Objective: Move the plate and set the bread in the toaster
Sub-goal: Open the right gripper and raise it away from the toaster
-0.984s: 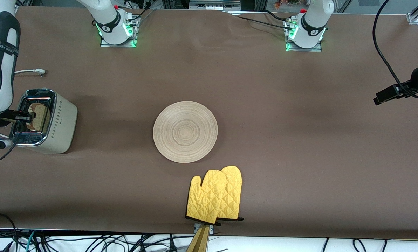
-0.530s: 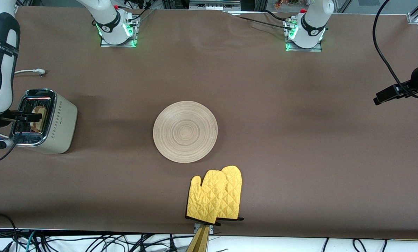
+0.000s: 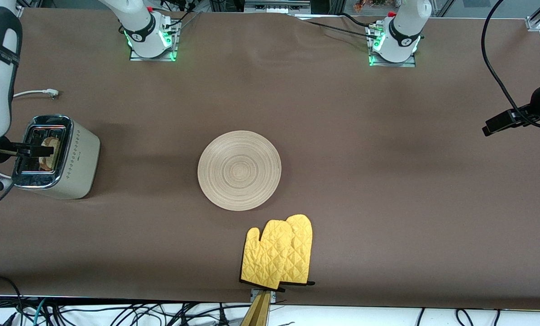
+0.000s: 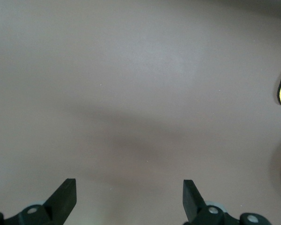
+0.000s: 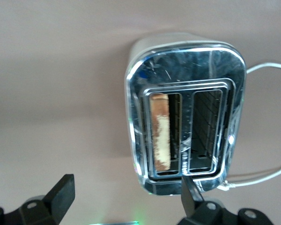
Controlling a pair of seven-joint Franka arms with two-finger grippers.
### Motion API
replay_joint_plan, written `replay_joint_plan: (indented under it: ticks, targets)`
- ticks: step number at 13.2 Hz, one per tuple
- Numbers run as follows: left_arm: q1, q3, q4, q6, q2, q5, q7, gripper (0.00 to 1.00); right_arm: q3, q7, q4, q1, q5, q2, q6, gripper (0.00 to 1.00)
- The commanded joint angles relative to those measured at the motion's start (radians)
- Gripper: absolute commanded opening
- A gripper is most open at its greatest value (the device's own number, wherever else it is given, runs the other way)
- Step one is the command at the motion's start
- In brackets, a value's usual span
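The bread (image 5: 161, 132) stands on edge inside one slot of the toaster (image 3: 77, 158), with its upper part sticking out and some of its face showing. It sits upright because the slot is narrow and holds it by its faces; its long visible edge runs along the length of the slot, and the second slot beside it is empty. In the front view the slice (image 3: 49, 148) shows in the slot nearer the toaster's dotted side. The toaster stands at the right arm's end of the table, chrome top up, its white cord (image 3: 34, 93) trailing on the table farther from the front camera.

The right gripper (image 3: 31, 151) hangs over the toaster's top, fingers spread apart and holding nothing, which suggests the slice is let go and resting on its own. The right wrist view looks straight down on the slots between the parted fingers (image 5: 61, 193).

The plate (image 3: 239, 170) lies flat and bare near the middle of the table, well apart from the toaster. A yellow oven mitt (image 3: 279, 253) lies nearer the front camera than the plate, just beside it.

The left gripper (image 4: 129, 199) waits over bare table toward the left arm's end, fingers wide apart and empty.
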Motion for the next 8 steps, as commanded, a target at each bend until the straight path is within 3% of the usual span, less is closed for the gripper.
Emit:
replay_joint_plan:
  ticks: [1,6,8]
  targets:
    - [-0.001,-0.002,0.029,-0.014,0.014,-0.016,-0.012,1.0,0.006,-0.039,-0.004,0.005,0.033,-0.082,-0.035,1.0]
    - [0.001,-0.001,0.03,-0.014,0.014,-0.014,-0.012,1.0,0.069,-0.067,0.031,0.023,0.033,-0.114,-0.095,1.0]
    - [0.001,0.001,0.03,-0.014,0.014,-0.014,-0.014,1.0,0.149,-0.051,0.042,0.028,0.011,-0.135,-0.106,1.0]
